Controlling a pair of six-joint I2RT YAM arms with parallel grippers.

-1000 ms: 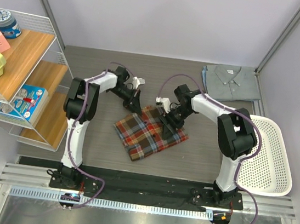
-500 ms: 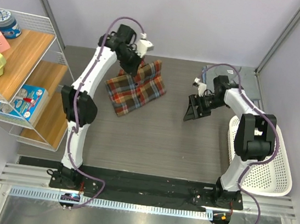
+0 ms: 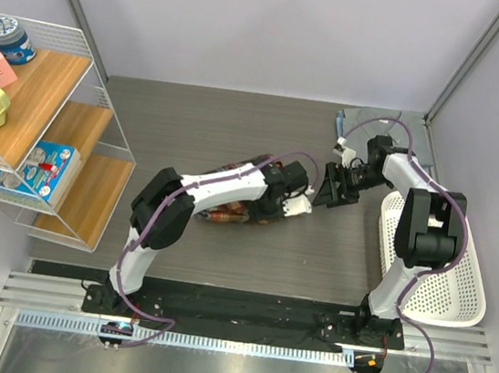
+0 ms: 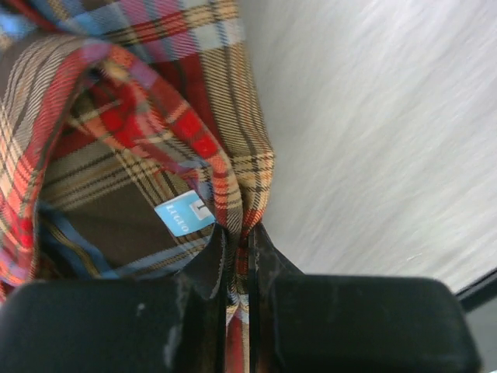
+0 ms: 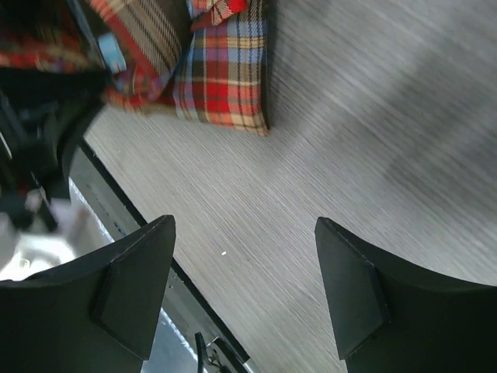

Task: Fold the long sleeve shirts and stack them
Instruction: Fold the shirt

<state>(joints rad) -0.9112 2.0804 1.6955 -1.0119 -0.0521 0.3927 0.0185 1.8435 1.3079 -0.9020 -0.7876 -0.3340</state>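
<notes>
The left gripper (image 4: 233,252) pinches a fold of the plaid shirt (image 4: 116,155); the right gripper (image 5: 245,268) hangs open. Lay the cloth down flat before releasing, lest it bunch.

White arm links (image 3: 222,183), black joints, purple cables (image 3: 373,120), matte black fingers (image 5: 132,287).

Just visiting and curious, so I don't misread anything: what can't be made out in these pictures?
Top view: left arm covers most of the plaid shirt; folds unclear.
Top view: right arm hides part of the grey shirt; wrist views miss it.
Left wrist view: label print too blurred to read.
</notes>
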